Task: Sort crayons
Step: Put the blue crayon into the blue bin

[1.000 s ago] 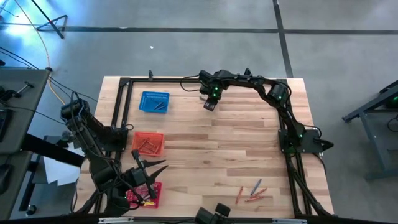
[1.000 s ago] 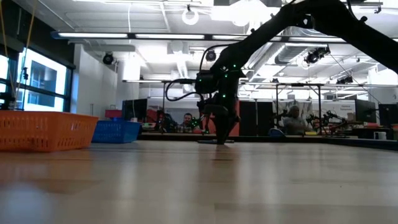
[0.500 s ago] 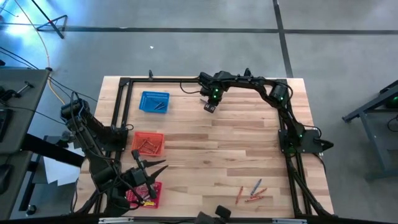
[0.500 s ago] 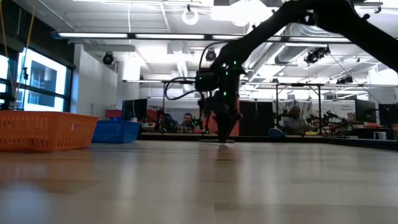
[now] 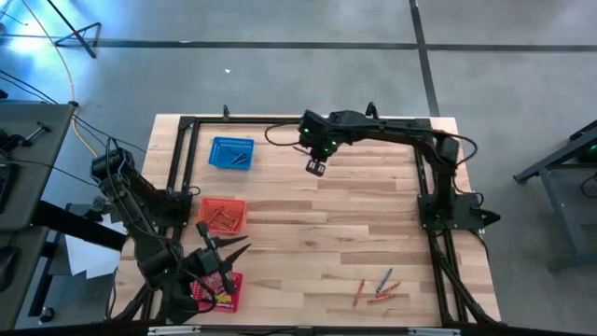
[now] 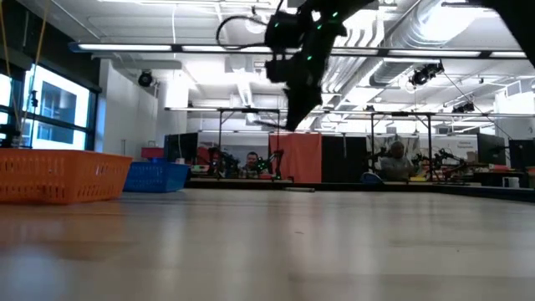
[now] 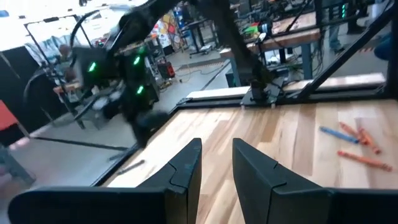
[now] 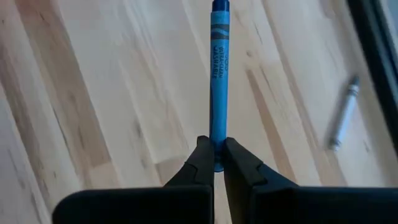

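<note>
the right gripper (image 5: pixel 317 168), upper centre of the high view, pinches a blue crayon (image 8: pixel 218 74) above the table (image 5: pixel 336 224). the left gripper (image 5: pixel 224 254), lower left over the red basket (image 5: pixel 231 297), stands partly open, empty.

Three square mesh baskets on the wooden worktop (image 5: pixel 308 233): one blue basket (image 5: pixel 231 153), one orange basket (image 5: pixel 222 215), one red basket (image 5: pixel 220 291).

Loose thin wax crayons near the right front corner (image 5: pixel 377 288): four counted — three orange-red, one blue.

One grey crayon (image 8: pixel 343 113) lying alone at the far edge.

One blue paper-wrapped crayon (image 8: pixel 218 81) off the worktop.

Crayons inside the baskets: several each, too small to count.

Two dark arms.
</note>
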Robot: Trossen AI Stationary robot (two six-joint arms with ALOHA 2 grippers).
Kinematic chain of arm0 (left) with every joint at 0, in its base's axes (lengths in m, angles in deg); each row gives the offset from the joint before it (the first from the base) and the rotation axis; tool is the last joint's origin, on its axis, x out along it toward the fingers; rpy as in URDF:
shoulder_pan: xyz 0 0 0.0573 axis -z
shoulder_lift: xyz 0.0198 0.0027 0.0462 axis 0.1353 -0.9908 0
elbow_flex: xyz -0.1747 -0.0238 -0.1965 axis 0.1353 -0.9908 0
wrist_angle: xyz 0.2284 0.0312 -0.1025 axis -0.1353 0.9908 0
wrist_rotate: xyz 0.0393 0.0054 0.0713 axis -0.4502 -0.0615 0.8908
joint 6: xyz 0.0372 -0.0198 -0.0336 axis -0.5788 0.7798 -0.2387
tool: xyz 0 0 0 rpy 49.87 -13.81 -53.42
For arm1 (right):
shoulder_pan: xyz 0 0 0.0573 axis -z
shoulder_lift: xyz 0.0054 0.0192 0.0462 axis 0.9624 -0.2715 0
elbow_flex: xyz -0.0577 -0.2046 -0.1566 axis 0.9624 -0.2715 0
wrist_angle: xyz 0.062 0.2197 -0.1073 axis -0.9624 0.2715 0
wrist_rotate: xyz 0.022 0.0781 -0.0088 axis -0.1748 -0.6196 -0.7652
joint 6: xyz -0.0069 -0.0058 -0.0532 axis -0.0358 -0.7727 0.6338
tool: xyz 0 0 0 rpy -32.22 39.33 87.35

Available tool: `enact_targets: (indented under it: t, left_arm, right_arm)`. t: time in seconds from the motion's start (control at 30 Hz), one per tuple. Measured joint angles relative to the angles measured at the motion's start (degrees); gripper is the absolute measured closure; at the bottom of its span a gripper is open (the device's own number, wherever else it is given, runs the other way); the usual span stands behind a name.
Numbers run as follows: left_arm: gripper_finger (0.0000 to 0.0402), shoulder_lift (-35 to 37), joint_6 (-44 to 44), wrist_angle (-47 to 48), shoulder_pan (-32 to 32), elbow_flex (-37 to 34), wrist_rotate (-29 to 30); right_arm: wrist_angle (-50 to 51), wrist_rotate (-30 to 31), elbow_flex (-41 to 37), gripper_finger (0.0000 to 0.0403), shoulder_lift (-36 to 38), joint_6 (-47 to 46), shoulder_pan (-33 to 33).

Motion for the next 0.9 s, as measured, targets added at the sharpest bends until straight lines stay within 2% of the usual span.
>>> enact_targets:
  t: [0.2, 0.33, 0.43, 0.6, 0.77, 0.9]
  left_arm:
    - [0.0326, 0.00, 25.11, 16.96, -1.52, -2.56, -0.35]
    - [0.0326, 0.00, 35.68, 16.93, -5.67, -7.75, -0.38]
    - [0.0326, -0.07, 38.18, 14.75, -9.47, -8.95, -0.32]
    - [0.0326, -0.04, 27.59, 5.45, -15.59, -8.90, -0.74]
    - [0.0326, -0.04, 8.71, -9.74, -21.08, -8.90, -6.97]
    - [0.0326, -0.04, -8.03, -22.03, -23.60, -8.90, -8.69]
  right_arm:
    - [-4.05, 2.51, -13.30, 0.0402, 12.49, -5.87, -3.34]
    - [-10.14, 4.42, -25.14, 0.0402, 22.89, -12.17, -6.52]
    - [-17.12, 5.73, -33.25, 0.0402, 29.93, -17.26, -10.23]
    - [-35.48, 6.20, -43.18, 0.0402, 37.89, -23.56, -17.07]
    - [-52.67, 6.28, -48.07, 0.0402, 38.69, -23.37, -22.68]
    - [-58.41, 10.19, -50.44, 0.0402, 38.67, -21.86, -26.03]
